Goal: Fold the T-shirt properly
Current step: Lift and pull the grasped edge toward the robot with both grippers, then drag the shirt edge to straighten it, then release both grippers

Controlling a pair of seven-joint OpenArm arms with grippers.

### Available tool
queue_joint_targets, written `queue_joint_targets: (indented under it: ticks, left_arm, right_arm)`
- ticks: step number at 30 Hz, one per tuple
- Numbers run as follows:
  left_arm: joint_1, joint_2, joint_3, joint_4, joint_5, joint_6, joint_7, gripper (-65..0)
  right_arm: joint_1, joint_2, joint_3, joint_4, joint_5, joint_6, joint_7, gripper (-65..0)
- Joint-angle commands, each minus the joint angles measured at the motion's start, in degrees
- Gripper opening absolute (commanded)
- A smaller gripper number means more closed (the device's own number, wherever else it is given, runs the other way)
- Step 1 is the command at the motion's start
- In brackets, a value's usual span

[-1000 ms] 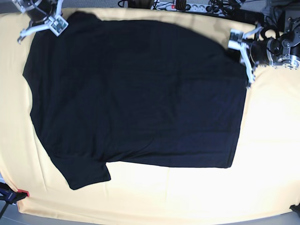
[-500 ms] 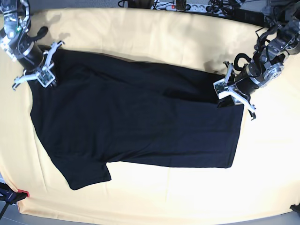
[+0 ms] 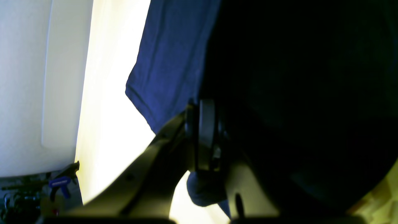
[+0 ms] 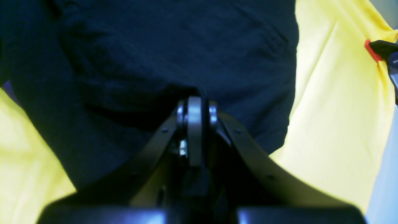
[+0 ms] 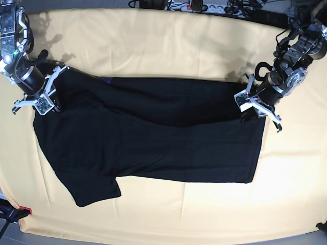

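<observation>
The black T-shirt (image 5: 153,148) lies spread on the yellow table cover (image 5: 179,41), its far edge lifted and drawn over the body in a loose fold. A sliver of purple shows under the fold near its left end. My right gripper (image 5: 43,104) is shut on the shirt's far left corner; in the right wrist view its fingertips (image 4: 194,107) pinch dark cloth (image 4: 155,46). My left gripper (image 5: 250,108) is shut on the far right corner. In the left wrist view its fingers (image 3: 205,130) clamp the fabric (image 3: 174,62), which hangs bluish in the light.
A sleeve (image 5: 94,191) sticks out at the near left. A red clamp (image 5: 24,210) holds the cover at the near left corner, also seen as a red clamp (image 4: 370,49). Cables and a power strip (image 5: 199,6) line the far edge. A blue clamp (image 3: 59,182) sits beside a white panel (image 3: 25,77).
Both grippers have come toward the near side with the shirt's far edge, which now overlaps the body. More yellow cover shows at the back.
</observation>
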Motion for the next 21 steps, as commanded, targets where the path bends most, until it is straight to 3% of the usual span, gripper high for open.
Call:
queue_joint_targets:
  ticks: [1,3,4,6,7,10,15,19,21]
  left_arm:
    - [-0.85,-1.11,-0.72,0.70,0.46,0.37,-1.62,-65.0]
    - [-0.85,-1.16,-0.72,0.83,0.76,-0.15,-1.16,-51.0]
    - [-0.83,-1.40,-0.72,1.07,0.70,-1.14,-0.44,-42.3]
    - [-0.83,-2.10,-0.72,2.05,-0.87,-4.72,0.44,-29.3]
    - [-0.81,-2.71,-0.72,2.84,-2.14,-6.91,0.55,-27.4]
    - [-0.81,-5.40,-0.72,5.95,-3.78,-12.92,2.19,-27.5]
    - [-0.74,-11.30,-0.72,10.97,-8.87,-24.00,3.21,-27.5]
    - [-0.26,-13.35,-0.70,10.03,-10.78,-32.52,3.17,-27.5]
    - [0.33,-13.31,-0.70,9.16,-10.86,-33.16,2.91,-27.5]
  right_arm:
    - [0.61,1.03,0.48,0.74,0.28,-0.31,1.25,-54.2]
    - [0.66,1.18,0.48,0.76,0.28,-0.31,0.63,-31.8]
    - [0.63,1.18,0.50,0.76,0.31,-0.31,0.59,-24.6]
    - [0.63,1.46,0.50,0.90,2.03,0.96,-0.33,-22.1]
    - [0.61,1.92,0.50,1.18,3.91,2.93,-1.57,-22.1]
    - [0.46,3.08,0.50,3.76,9.31,7.75,-8.55,-22.2]
    - [-0.66,5.81,0.50,7.06,20.39,7.75,-22.82,-22.2]
    - [-5.51,6.54,0.50,7.04,20.57,7.75,-24.48,-22.2]
    - [-8.07,6.54,0.48,7.04,18.78,7.75,-23.61,-22.2]
